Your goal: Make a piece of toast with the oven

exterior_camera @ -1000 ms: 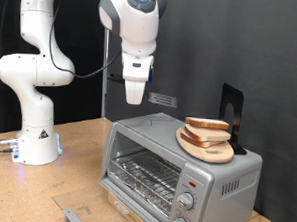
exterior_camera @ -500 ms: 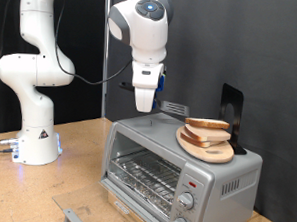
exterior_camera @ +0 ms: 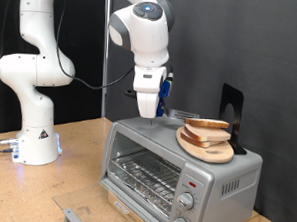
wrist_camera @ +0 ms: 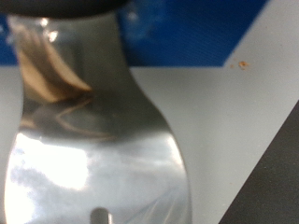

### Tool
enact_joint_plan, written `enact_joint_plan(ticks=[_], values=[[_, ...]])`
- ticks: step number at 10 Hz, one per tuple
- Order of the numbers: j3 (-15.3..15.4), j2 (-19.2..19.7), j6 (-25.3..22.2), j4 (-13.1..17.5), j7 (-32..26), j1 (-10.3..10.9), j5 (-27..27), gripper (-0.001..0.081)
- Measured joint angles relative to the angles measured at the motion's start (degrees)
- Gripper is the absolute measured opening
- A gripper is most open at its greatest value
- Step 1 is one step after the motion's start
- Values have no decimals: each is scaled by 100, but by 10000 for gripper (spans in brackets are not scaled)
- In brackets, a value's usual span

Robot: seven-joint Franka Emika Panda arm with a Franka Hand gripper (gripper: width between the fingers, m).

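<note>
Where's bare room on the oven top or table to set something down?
Oven top: bare strip toward the exterior view's left, under the gripper. Its right end is crowded: the plate with three toast slices and a black stand behind. Table: bare wood between the robot base and the oven.

The arm arches overhead, its tool (exterior_camera: 150, 111) hanging down at a tilt, fingers hidden.
</note>
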Motion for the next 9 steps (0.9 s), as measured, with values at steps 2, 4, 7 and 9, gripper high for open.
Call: enact_joint_plan(ticks=[2, 4, 7, 9], values=[[-19, 88, 17, 63, 9, -35, -40, 393], [-18, 89, 352, 76, 8, -58, -219, 393], [40, -129, 859, -46, -373, -37, -687, 393], [51, -263, 1002, -137, -473, -39, -892, 393]])
